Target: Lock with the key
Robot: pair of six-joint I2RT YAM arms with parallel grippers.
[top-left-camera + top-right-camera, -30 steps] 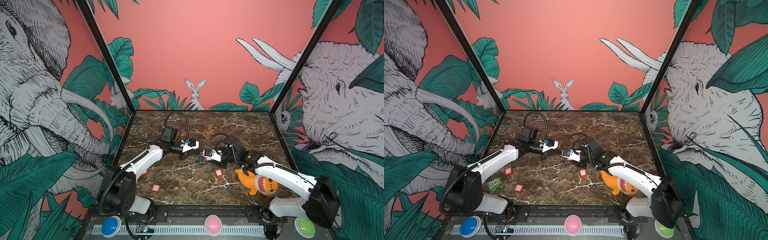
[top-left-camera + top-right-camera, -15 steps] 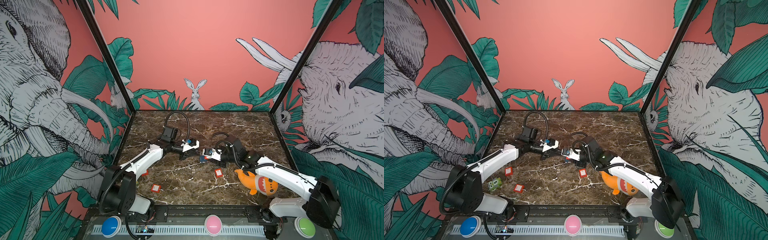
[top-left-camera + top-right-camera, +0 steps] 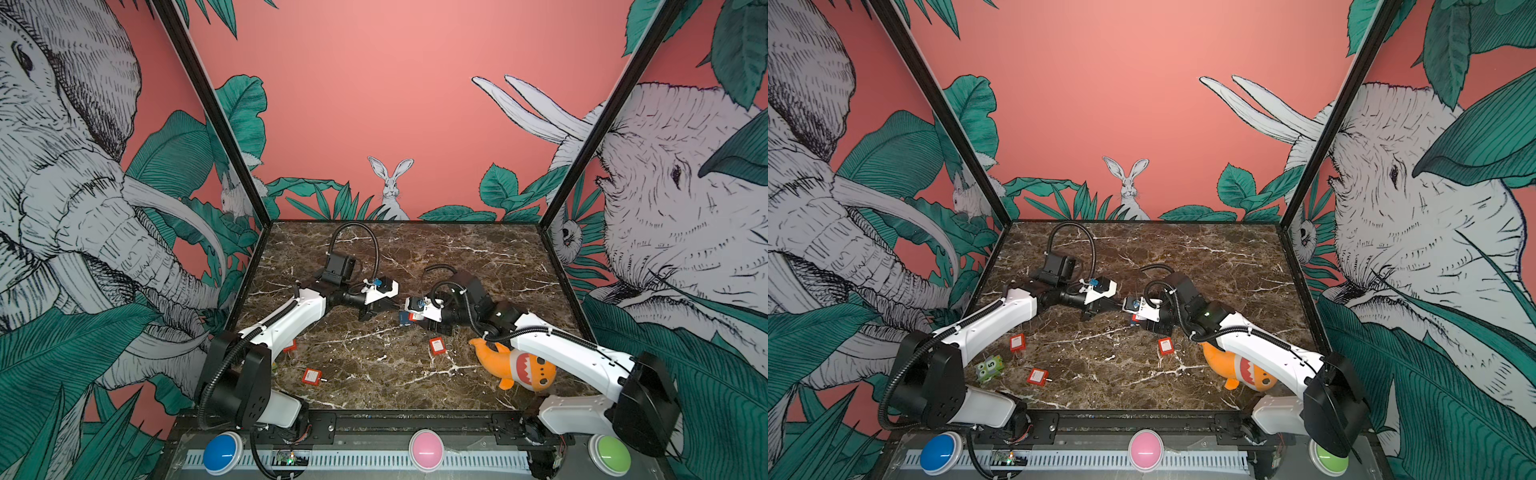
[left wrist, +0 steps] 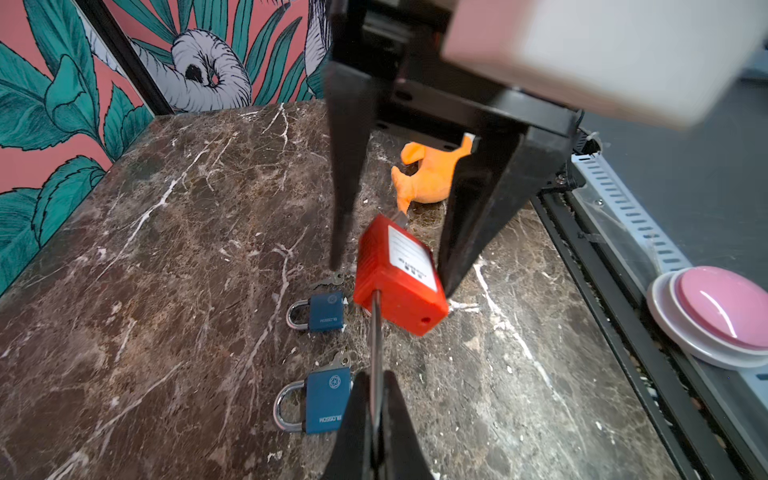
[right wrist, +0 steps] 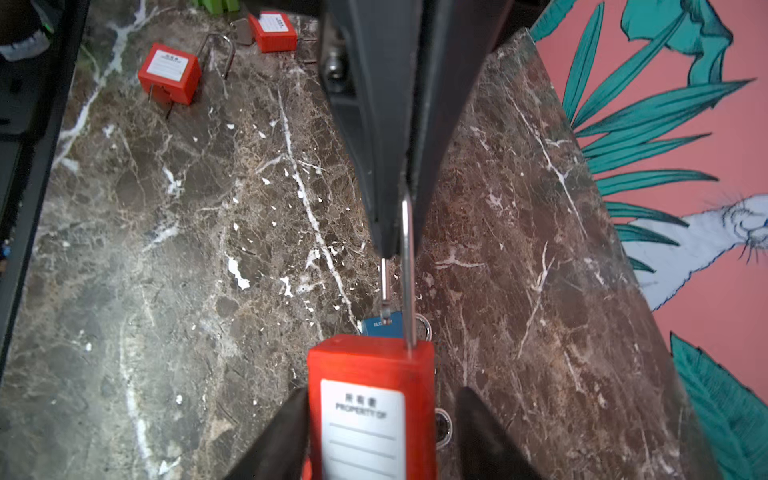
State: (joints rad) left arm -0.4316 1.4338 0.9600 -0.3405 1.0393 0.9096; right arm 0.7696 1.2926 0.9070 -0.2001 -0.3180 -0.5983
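Left gripper point(image 4: 376, 409) pinching shackle point(image 4: 376, 328), blue padlock point(image 4: 323, 401) nearby

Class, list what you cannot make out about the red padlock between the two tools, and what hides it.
Keyhole end of the red padlock: cut off by the picture edge in the right wrist view, turned away in the left wrist view.
Shackle bend: buried between the fingers of the shut left tool.
Both top views: padlock tiny, mostly behind the right tool.

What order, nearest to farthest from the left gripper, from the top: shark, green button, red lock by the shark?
1. The red lock, mid-table, right of the left gripper.
2. The shark, front right.
3. The green button, far front right.
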